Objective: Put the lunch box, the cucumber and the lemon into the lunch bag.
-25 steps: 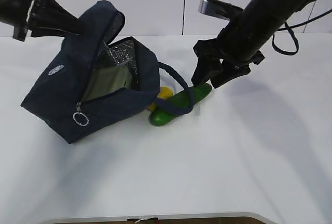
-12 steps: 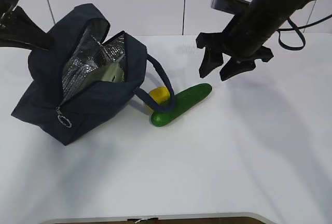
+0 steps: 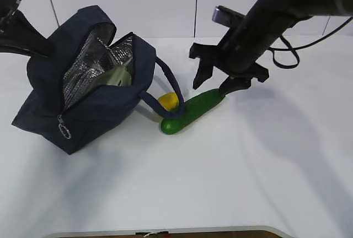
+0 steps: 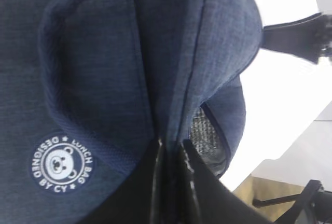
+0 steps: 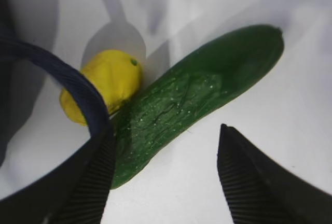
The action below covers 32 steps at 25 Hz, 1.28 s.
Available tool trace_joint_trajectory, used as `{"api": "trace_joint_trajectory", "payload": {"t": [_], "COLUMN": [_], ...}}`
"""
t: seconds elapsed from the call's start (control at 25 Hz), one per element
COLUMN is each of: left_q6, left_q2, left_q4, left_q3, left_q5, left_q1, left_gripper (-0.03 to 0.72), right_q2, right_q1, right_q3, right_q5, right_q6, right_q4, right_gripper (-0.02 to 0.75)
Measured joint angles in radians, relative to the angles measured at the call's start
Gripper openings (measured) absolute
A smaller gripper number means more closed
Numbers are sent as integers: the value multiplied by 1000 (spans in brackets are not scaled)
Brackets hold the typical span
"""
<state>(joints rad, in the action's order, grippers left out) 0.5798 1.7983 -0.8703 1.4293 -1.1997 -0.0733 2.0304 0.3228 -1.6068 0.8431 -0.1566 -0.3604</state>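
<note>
**Ana:** Cucumber (image 3: 192, 110) first: where does it lie?

**Ben:** Flat on the white table (image 3: 248, 172), slanting from lower left to upper right, just right of the lunch bag (image 3: 88, 92). The lemon (image 3: 169, 102) touches its left side near the lower end. One of the bag's loop handles (image 3: 165, 86) arches over the lemon, and in the right wrist view the strap (image 5: 78, 94) crosses in front of the lemon (image 5: 106, 81) and reaches the cucumber's (image 5: 192, 97) near end.

**Ana:** And the lunch box?

**Ben:** Inside the bag. A pale green lid (image 3: 113, 76) shows through the unzipped mouth, against the silver lining (image 3: 83, 67). The bag is tipped with its opening facing up and to the right; the zipper's ring pull (image 3: 65, 133) hangs at its lower front corner.

**Ana:** Right gripper?

**Ben:** The right gripper (image 3: 214, 82) hangs over the cucumber's upper end with its jaws spread wide and nothing between them. From the wrist camera the two ribbed fingers (image 5: 249, 182) stand either side of the cucumber's middle; I cannot tell whether they touch it.

**Ana:** Left one?

**Ben:** The left gripper (image 4: 171, 182) is pinched tight on a fold of the bag's navy fabric, close by the round white bear logo (image 4: 60, 164). In the exterior view the left arm (image 3: 19, 31) shows, at the bag's upper left edge.
</note>
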Motion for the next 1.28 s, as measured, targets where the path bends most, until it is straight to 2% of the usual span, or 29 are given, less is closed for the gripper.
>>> {"api": "trace_joint_trajectory", "payload": {"t": [0.32, 0.6, 1.28], "left_q6": [0, 0, -1], "left_q2": [0, 0, 0], "left_q4": [72, 78, 80], "left_q3": [0, 0, 0], "left_q5": [0, 0, 0], "left_q1": [0, 0, 0], "left_gripper": [8, 8, 8], "right_q2": [47, 64, 106], "right_q1": [9, 18, 17], "right_q3": [0, 0, 0], "right_q5": [-10, -48, -112], "right_q6": [-113, -227, -255], "right_q4": [48, 52, 22], "right_gripper": [501, 501, 501]}}
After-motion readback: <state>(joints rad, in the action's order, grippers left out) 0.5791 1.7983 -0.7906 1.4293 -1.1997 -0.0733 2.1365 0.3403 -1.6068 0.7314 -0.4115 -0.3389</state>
